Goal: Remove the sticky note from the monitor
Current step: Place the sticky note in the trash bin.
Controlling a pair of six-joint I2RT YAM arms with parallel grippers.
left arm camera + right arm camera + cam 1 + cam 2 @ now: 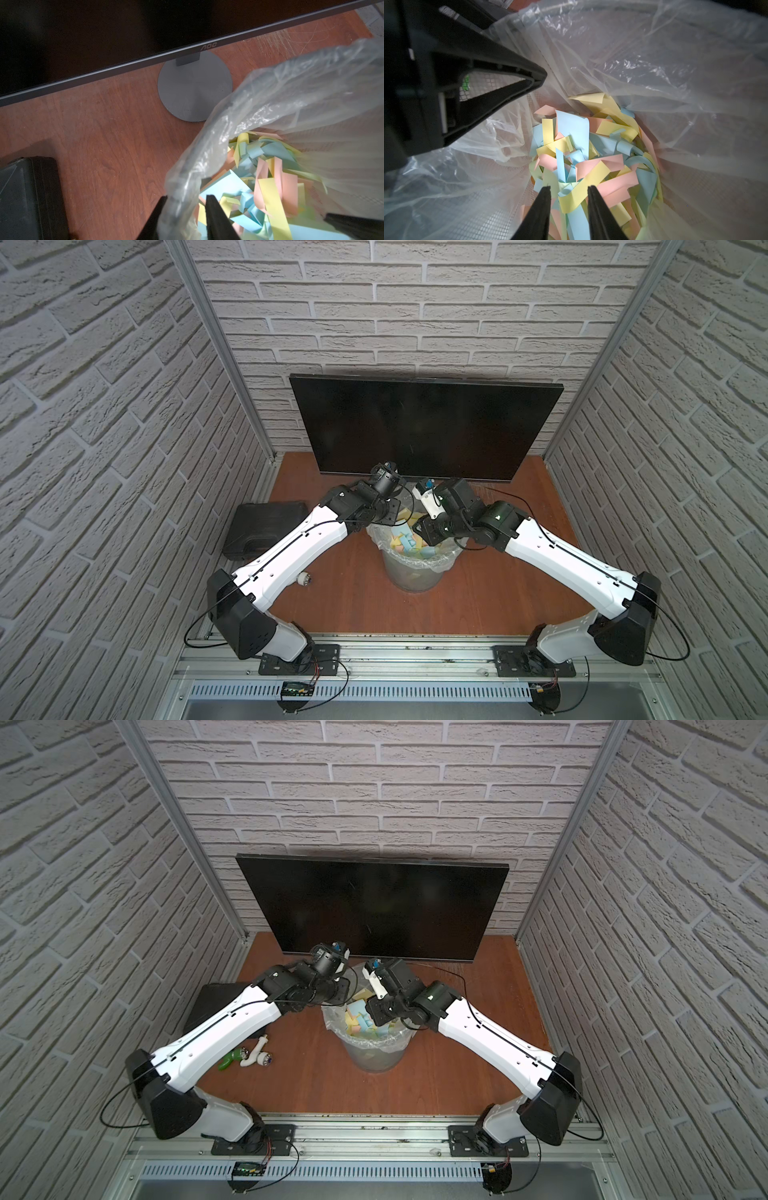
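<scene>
- Monitor (426, 429) upright at the 12 o'clock edge of the surface (478, 605), beyond both hands.
- Left hand (187, 197) pinching bin liner (291, 83) rim.
- Right hand (569, 188) spread, above sticky notes (591, 145) inside the liner.

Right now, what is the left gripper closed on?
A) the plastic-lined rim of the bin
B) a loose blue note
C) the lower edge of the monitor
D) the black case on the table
A: in the left wrist view the left gripper pinches the bin rim from both sides.
</scene>
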